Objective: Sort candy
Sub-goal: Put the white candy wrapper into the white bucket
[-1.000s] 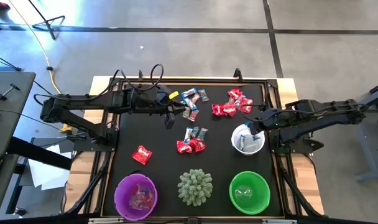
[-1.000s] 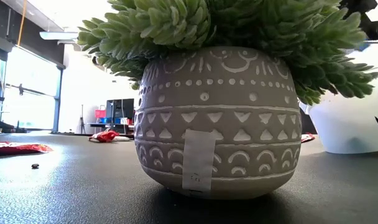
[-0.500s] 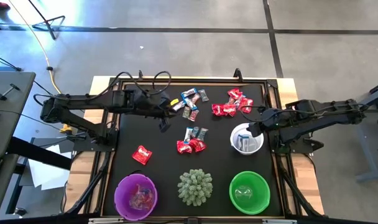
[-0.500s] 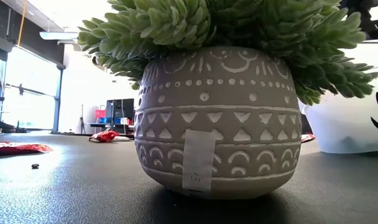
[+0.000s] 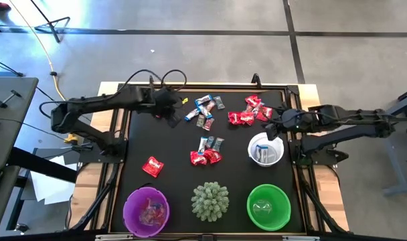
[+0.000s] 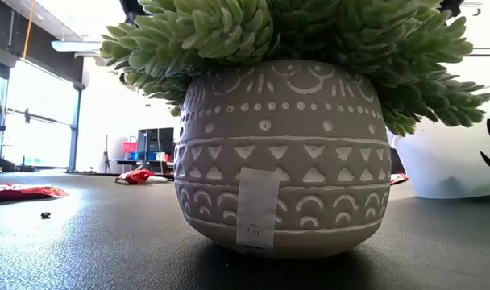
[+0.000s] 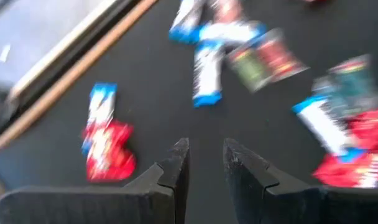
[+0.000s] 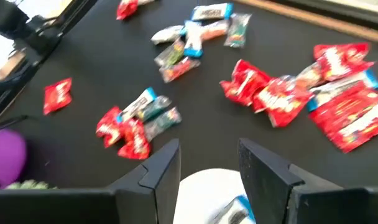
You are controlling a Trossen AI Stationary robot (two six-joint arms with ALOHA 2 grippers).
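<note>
Wrapped candy lies in loose groups on the black mat: blue-and-white and grey pieces (image 5: 205, 110) at the far middle, red ones (image 5: 250, 112) at the far right, a mixed heap (image 5: 207, 152) in the middle, and one red piece (image 5: 152, 166) alone. My left gripper (image 5: 171, 115) hovers left of the far-middle group, tipped down and open (image 7: 206, 163), with bare mat between its fingers and a red-and-blue candy (image 7: 105, 140) beside it. My right gripper (image 5: 276, 127) hangs open (image 8: 207, 165) above the far rim of the white bowl (image 5: 254, 157), which holds a blue-and-white candy (image 5: 264, 152).
A purple bowl (image 5: 146, 211) with candy in it, a spiky green plant in a patterned grey pot (image 5: 210, 201) and a green bowl (image 5: 268, 206) stand along the near edge. The pot (image 6: 277, 153) fills the low view. A wooden frame (image 5: 113, 134) borders the mat.
My left gripper has swung toward the table's far left corner, away from the mat's middle, and has tipped steeply downward. My right gripper has drawn back from over the white bowl toward the far edge and rolled; the bowl's inside, covered before, now shows.
</note>
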